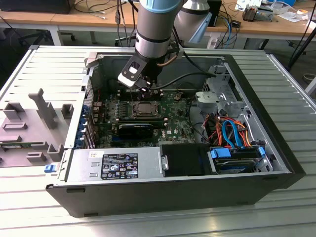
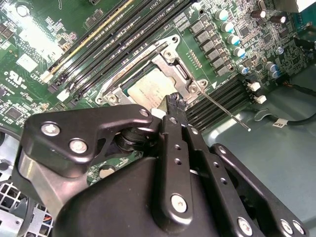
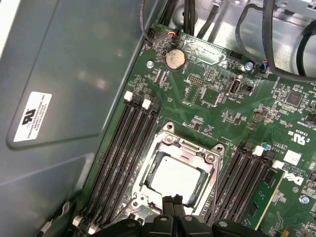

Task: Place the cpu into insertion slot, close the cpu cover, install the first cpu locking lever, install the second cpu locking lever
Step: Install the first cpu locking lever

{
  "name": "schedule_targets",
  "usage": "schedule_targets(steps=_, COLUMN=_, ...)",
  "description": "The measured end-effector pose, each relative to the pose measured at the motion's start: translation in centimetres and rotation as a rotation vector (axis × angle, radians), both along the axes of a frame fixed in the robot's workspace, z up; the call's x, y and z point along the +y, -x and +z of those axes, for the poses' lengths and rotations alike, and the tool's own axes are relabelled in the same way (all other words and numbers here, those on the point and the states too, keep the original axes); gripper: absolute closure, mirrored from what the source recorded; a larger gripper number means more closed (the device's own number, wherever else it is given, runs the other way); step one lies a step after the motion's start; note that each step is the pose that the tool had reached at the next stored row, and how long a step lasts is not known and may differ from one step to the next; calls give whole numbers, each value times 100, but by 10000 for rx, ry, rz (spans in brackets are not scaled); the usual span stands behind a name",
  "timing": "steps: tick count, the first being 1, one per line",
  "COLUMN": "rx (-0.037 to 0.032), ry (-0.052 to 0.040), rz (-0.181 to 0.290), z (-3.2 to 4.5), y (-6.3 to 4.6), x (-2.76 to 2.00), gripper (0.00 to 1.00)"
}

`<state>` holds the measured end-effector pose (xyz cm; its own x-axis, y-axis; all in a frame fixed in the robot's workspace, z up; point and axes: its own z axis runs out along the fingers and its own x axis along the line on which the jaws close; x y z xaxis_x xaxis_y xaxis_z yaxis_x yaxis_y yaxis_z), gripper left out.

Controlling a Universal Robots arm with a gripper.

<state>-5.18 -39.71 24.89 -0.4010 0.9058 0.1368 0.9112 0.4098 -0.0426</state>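
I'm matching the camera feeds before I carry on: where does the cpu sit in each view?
Exterior view: the cpu lies mid-motherboard, right under the gripper.
Second wrist view: the cpu shows just past the gripper, partly hidden by it.
First wrist view: the cpu lies just past the gripper.
Shared landmark: the silvery cpu cover framing the chip in all three.

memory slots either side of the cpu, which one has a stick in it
The outermost slot, farthest from the cpu in its bank: a green stick stands in it, while the other slots are bare black.
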Motion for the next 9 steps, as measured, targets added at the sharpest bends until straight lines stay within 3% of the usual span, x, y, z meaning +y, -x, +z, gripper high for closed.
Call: schedule_targets(steps=9, rx=0, ry=0, rz=122, z=0, y=0, x=0, gripper=89)
